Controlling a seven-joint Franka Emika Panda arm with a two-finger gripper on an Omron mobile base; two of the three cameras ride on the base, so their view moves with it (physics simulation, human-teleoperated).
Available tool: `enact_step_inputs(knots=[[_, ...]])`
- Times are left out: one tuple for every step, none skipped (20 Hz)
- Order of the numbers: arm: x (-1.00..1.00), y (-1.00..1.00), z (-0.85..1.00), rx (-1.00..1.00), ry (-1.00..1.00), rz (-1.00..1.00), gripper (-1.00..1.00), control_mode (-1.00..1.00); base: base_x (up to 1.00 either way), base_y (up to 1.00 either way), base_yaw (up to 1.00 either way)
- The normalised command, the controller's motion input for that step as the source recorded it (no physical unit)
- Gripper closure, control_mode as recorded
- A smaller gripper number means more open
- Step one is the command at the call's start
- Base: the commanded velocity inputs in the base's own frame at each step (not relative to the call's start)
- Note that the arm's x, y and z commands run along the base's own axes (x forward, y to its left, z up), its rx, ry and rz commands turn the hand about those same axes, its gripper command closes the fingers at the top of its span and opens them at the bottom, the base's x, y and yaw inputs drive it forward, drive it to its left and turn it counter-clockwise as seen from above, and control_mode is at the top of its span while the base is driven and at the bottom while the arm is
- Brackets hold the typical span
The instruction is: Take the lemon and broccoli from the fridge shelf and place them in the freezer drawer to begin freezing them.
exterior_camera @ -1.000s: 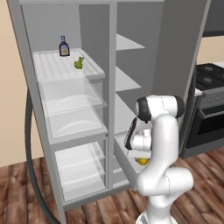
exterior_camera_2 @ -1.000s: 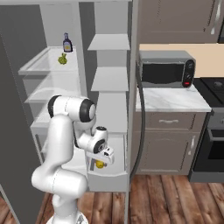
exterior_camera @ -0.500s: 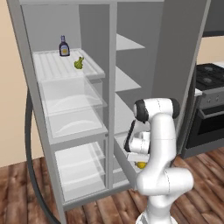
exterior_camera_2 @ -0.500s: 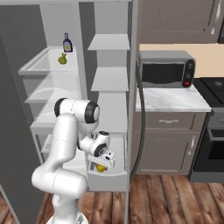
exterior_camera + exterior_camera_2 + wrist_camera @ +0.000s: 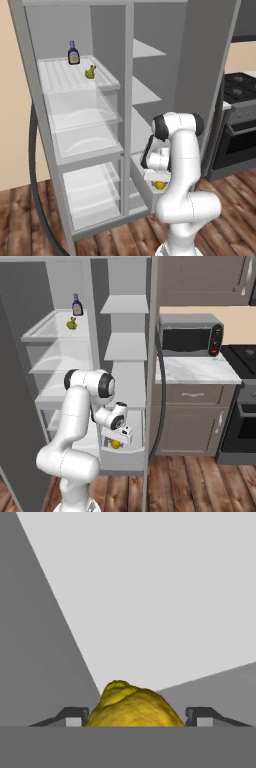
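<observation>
Lemon (image 5: 133,706) clamped in claw (image 5: 135,717), freezer drawer (image 5: 142,176) directly beneath: lower fully inside walls before releasing.

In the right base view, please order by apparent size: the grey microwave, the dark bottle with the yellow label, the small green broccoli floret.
1. Grey microwave, clearly largest.
2. Dark bottle with yellow label.
3. Small green broccoli floret, smallest; it stands slightly nearer the camera than the bottle, yet looks smaller.

One lemon (image 5: 132,707), one broccoli (image 5: 90,73), one bottle (image 5: 73,53), one microwave (image 5: 190,335).
</observation>
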Motion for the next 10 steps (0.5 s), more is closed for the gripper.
enact_step_inputs(knots=[[-0.6,0.0,-0.37,0.02,0.02,0.0,-1.0,-1.0,0.0,0.0,0.0],[-0.64,0.0,-0.39,0.03,0.01,0.0,-1.0,-1.0,0.0,0.0,0.0],[-0.59,0.0,-0.41,0.03,0.02,0.0,-1.0,-1.0,0.0,0.0,0.0],[-0.59,0.0,-0.39,0.03,0.01,0.0,-1.0,-1.0,0.0,0.0,0.0],[-0.58,0.0,-0.38,0.03,0.01,0.0,-1.0,-1.0,0.0,0.0,0.0],[-0.57,0.0,-0.38,0.03,0.0,0.0,-1.0,-1.0,0.0,0.0,0.0],[-0.59,0.0,-0.37,0.02,0.0,0.0,-1.0,-1.0,0.0,0.0,0.0],[-0.59,0.0,-0.36,0.02,0.0,0.0,-1.0,-1.0,0.0,0.0,0.0],[-0.59,0.0,-0.34,0.01,0.0,0.0,-1.0,-1.0,0.0,0.0,0.0],[-0.56,0.0,-0.33,0.01,0.0,0.0,-1.0,-1.0,0.0,0.0,0.0]])
